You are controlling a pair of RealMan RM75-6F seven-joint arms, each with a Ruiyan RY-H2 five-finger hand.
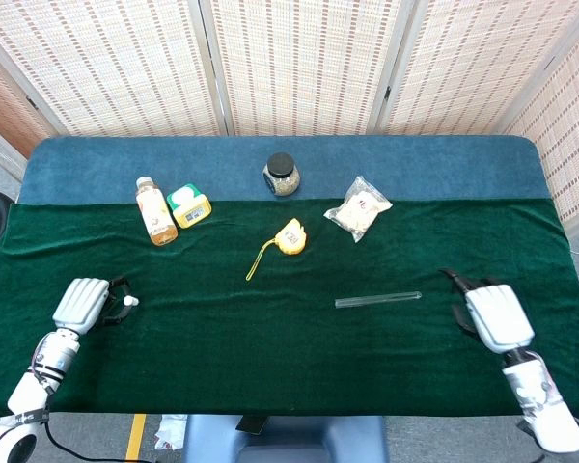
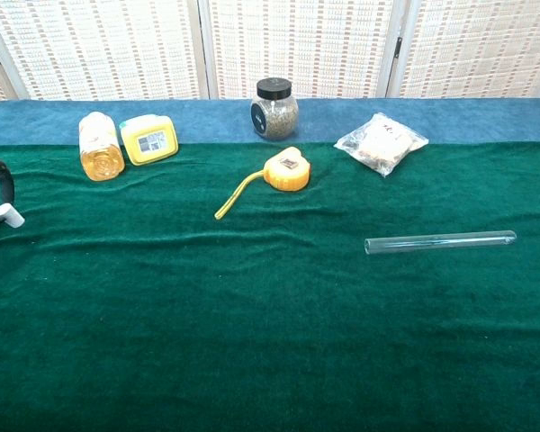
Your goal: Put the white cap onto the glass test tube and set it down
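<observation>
Left hand (image 1: 83, 303) pinching white cap (image 1: 130, 303); right hand (image 1: 493, 313) spread near glass test tube (image 1: 377, 300); tape measure (image 1: 290, 236) well beyond

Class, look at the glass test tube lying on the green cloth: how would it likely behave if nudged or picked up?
The glass test tube lies on its side, round and smooth, so it would probably roll if nudged crosswise. Clear, thin glass suggests it is stiff, light, likely fragile and perhaps slippery to grip.

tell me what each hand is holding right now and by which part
The left hand pinches the white cap at its fingertips; the exact contact spot is too small to tell. The right hand holds nothing, short of the test tube.
</observation>
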